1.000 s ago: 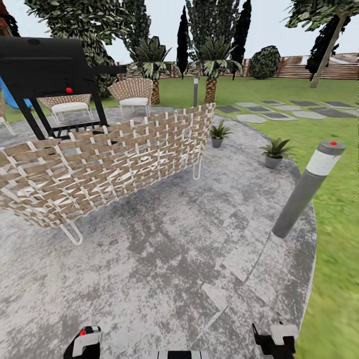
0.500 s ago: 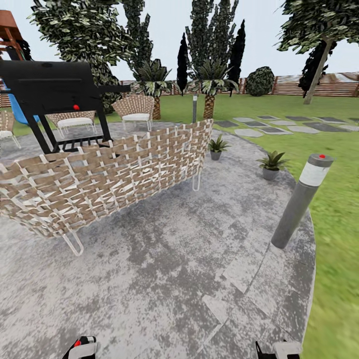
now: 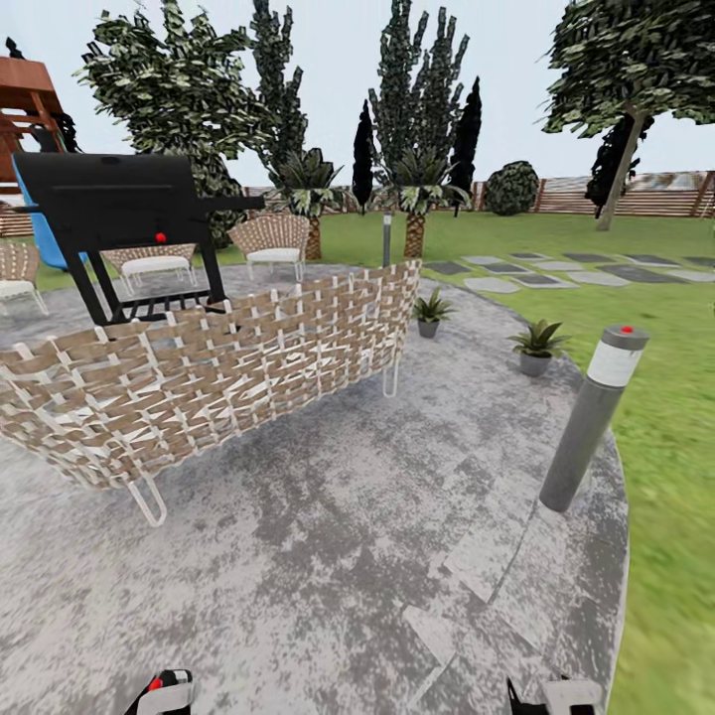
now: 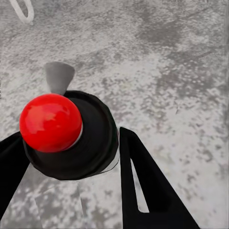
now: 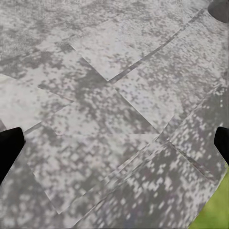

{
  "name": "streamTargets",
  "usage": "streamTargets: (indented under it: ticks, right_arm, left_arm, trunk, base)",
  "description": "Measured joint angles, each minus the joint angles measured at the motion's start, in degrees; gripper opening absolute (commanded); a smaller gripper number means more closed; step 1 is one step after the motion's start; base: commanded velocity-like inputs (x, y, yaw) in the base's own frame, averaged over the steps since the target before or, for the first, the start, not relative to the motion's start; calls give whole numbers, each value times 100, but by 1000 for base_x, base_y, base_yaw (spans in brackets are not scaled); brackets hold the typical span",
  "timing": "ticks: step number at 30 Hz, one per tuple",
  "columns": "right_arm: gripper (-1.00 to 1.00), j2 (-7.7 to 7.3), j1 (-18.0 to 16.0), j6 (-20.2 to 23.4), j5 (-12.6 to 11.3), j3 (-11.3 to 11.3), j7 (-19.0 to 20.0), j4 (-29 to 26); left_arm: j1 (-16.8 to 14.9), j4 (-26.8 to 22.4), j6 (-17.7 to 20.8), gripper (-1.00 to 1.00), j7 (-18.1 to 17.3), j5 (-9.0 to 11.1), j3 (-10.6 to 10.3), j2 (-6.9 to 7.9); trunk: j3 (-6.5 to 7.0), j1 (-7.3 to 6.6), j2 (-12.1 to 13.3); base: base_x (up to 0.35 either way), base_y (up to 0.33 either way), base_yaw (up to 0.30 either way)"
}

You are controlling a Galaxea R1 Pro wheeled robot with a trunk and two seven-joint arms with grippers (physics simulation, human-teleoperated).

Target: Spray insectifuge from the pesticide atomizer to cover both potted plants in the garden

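Holding the pesticide atomizer (image 4: 71, 138) tight, the left gripper (image 4: 67, 157) keeps it ready for the two potted plants (image 3: 537, 344) at right of middle, while the right gripper (image 5: 114, 143) hangs wide open over the patio (image 3: 328, 556).

L gripper (image 4: 71, 143) sits low at near left, fingers closed round a dark bottle w/ red spot, i.e. the pesticide atomizer (image 4: 71, 136). R gripper (image 5: 114, 143) low at near right, fingers spread wide apart, nothing btwn them.
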Motion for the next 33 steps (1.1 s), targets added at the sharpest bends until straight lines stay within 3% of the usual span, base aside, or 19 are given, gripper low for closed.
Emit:
streamTargets:
  ticks: [7,33]
  right_arm:
    - [100,160,0,7,6,-8,-17,3]
    - [100,192,-1,8,6,-11,-23,8]
  left_arm:
    - [0,-1,0,-100,-3,-1,4,0]
    - [3,-3,-1,-100,-3,0,0,0]
  trunk:
    - [132,-18,10]
    - [434,-588,1051]
  base:
    - [0,0,53]
    - [0,0,201]
